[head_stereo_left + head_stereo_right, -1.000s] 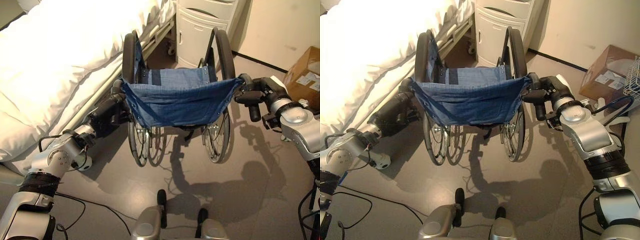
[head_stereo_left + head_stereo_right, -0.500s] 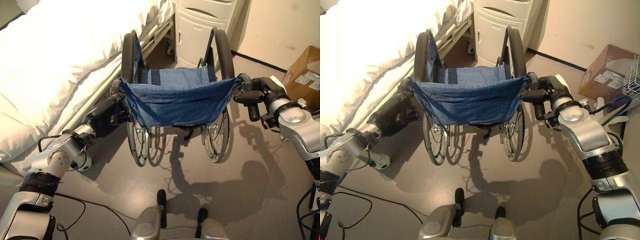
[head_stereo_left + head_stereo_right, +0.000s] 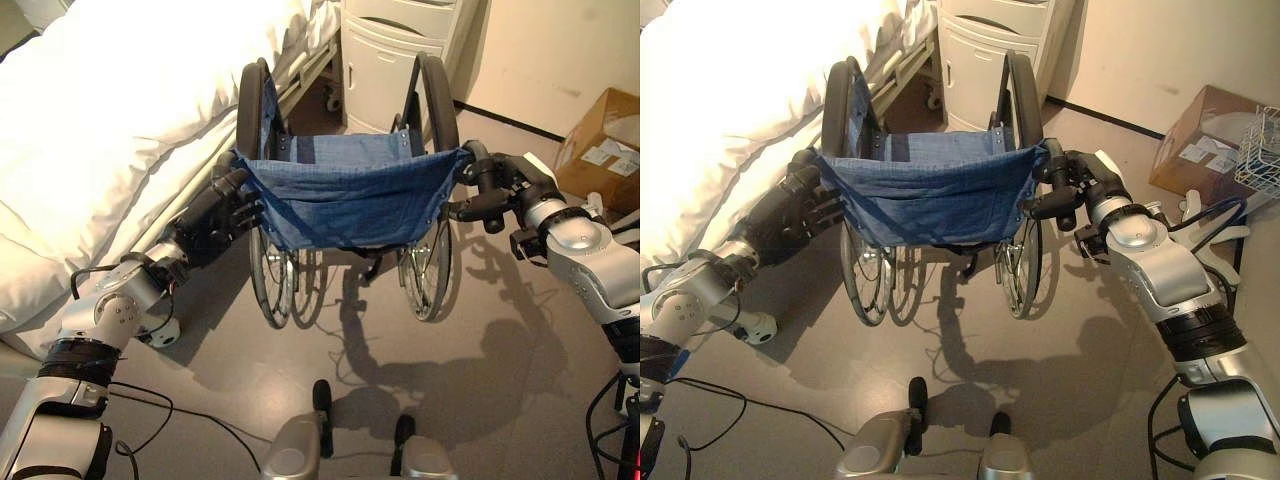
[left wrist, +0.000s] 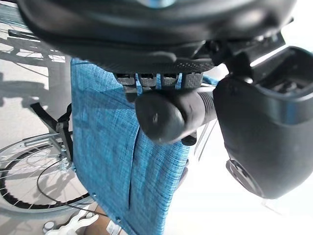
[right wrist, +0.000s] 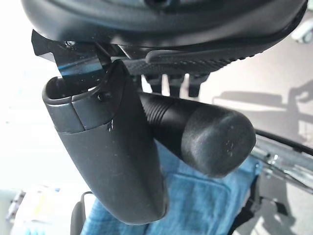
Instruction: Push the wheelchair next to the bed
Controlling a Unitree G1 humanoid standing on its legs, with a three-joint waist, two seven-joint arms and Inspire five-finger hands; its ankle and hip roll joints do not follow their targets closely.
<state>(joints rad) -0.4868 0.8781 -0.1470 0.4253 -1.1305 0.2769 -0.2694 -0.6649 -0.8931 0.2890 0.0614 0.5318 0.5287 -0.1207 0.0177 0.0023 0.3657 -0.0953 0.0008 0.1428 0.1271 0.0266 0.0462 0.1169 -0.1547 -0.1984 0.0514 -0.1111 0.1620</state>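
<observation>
The wheelchair (image 3: 345, 195), with a blue cloth backrest and black tyres, stands with its back to me, close along the right side of the bed (image 3: 110, 130) with its white duvet. My left hand (image 3: 215, 215) is at the chair's left push handle (image 4: 164, 115), and the black grip runs between its opening fingers and thumb. My right hand (image 3: 505, 185) is opening around the right push handle (image 5: 210, 142), with the thumb (image 5: 112, 161) lying alongside the grip and reaching towards the backrest.
A white bedside cabinet (image 3: 400, 50) stands just ahead of the wheelchair's front. A cardboard box (image 3: 600, 155) sits on the floor at the right by the wall, with a white wire basket (image 3: 1260, 150) beside it. Grey floor lies open behind the chair.
The wheelchair has stayed in place by the cabinet, with both hands opening. My right thumb has come off the grip. My left hand is still at its handle.
</observation>
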